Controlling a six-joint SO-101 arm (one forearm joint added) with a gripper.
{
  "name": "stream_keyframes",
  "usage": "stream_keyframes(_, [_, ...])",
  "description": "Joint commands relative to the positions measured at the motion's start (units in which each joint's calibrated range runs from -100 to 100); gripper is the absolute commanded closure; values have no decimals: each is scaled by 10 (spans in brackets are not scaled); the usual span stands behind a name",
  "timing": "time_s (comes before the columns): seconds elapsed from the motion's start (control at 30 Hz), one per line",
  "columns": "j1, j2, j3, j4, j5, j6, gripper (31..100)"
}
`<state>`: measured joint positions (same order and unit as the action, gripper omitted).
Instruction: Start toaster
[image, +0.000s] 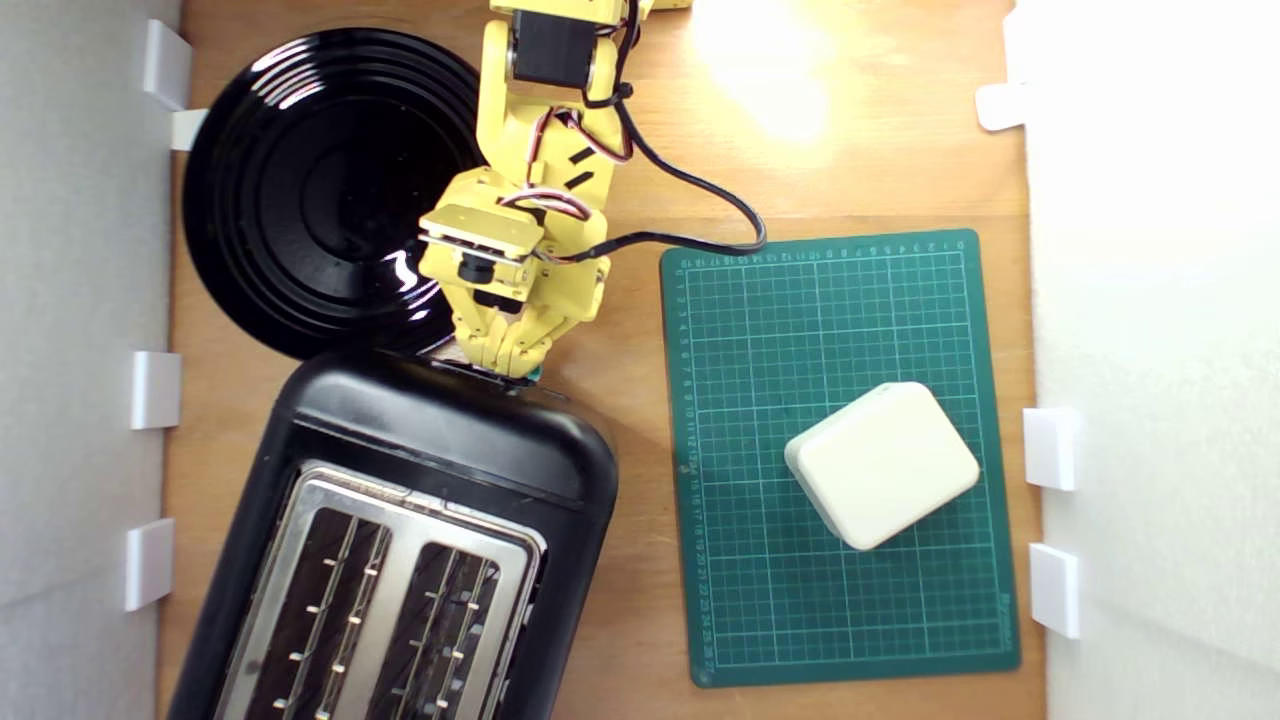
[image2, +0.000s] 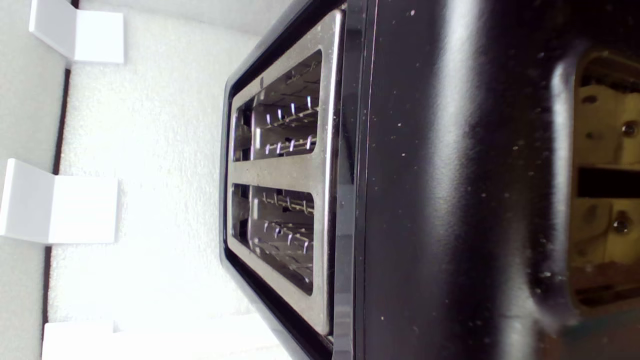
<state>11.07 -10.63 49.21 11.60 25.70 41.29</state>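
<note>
The toaster (image: 400, 540) sits on the wooden table (image: 880, 160) toward the exterior view's lower left, angled, its silver top plate (image: 395, 590) and two empty slots facing up. Its glossy black end wall lies nearest the arm (image: 545, 120). The yellow arm reaches down from the top edge of the exterior view, and the end effector (image: 505, 362) is right at the toaster's upper end edge, with a speck of teal showing just beside its tip. Whether its fingers are parted or closed, and whether they have hold of anything, cannot be told; the arm's own body covers them from above. The wrist view shows the toaster's black end (image2: 450, 175) filling most of the picture at very close range, with the slots (image2: 282, 200) beyond and a yellow reflection in the gloss. A black ridged plate (image: 320, 190) lies just beside the toaster, partly under the arm. On the exterior view's right, a green cutting mat (image: 840, 600) carries a white rounded box (image: 882, 465).
</note>
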Motion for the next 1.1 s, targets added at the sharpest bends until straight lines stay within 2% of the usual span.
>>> stream_keyframes(0.0, [10, 117, 34, 1, -8, -2, 989])
stream_keyframes(0.3, [7, 103, 11, -5, 16, -4, 989])
stream_keyframes(0.5, [4, 103, -65, -8, 131, -5, 989])
stream_keyframes(0.83, [-8, 103, -173, -8, 248, -19, 989])
stream_keyframes(1.07, [-23, 102, -233, -5, 273, -37, 989])
